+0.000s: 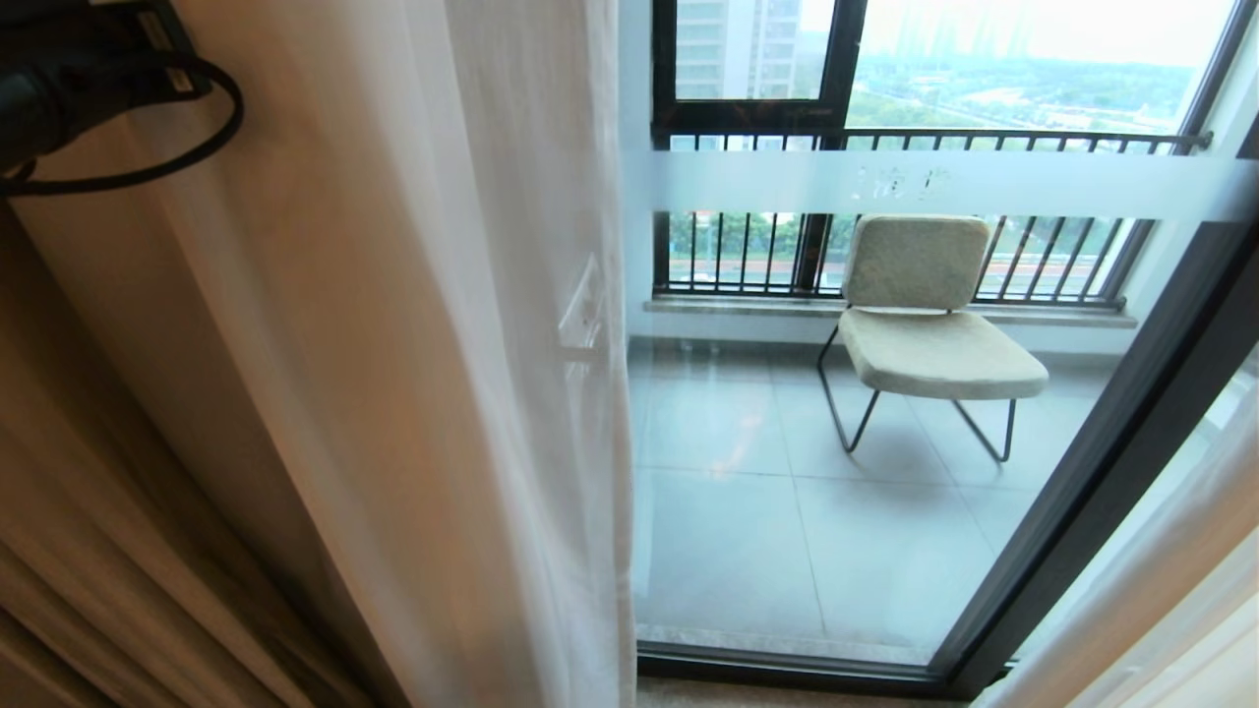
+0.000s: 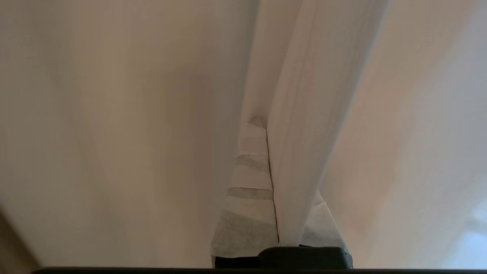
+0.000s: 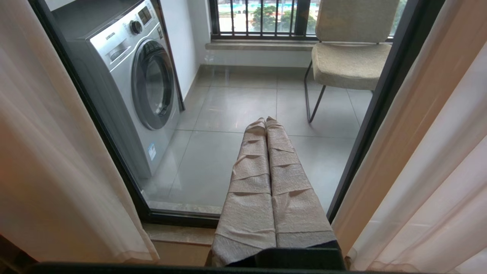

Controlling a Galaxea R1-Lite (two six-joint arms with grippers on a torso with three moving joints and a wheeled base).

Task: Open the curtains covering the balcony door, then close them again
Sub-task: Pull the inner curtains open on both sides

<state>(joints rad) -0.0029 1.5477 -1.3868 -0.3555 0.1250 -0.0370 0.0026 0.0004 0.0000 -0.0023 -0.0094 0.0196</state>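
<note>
The curtains hang parted. A sheer white panel [image 1: 472, 344] over beige drapes [image 1: 98, 492] covers the left. Another curtain edge [image 1: 1180, 610] shows at the lower right. Between them stands the balcony door [image 1: 1111, 472], clear glass in a dark frame with a frosted band [image 1: 934, 187]. My left arm [image 1: 59, 88] reaches in at the upper left. In the left wrist view, my left gripper [image 2: 266, 125] is shut on a fold of the sheer curtain [image 2: 304, 133], which hides one taped finger. My right gripper [image 3: 266, 121] is shut and holds nothing, pointing at the glass [image 3: 228, 152] between the curtain sides.
Behind the glass, a beige chair [image 1: 925, 324] on thin metal legs stands on the grey tiled balcony floor. A silver washing machine [image 3: 129, 76] stands against the balcony's left wall. A window with black railing bars [image 1: 748, 246] closes the far side.
</note>
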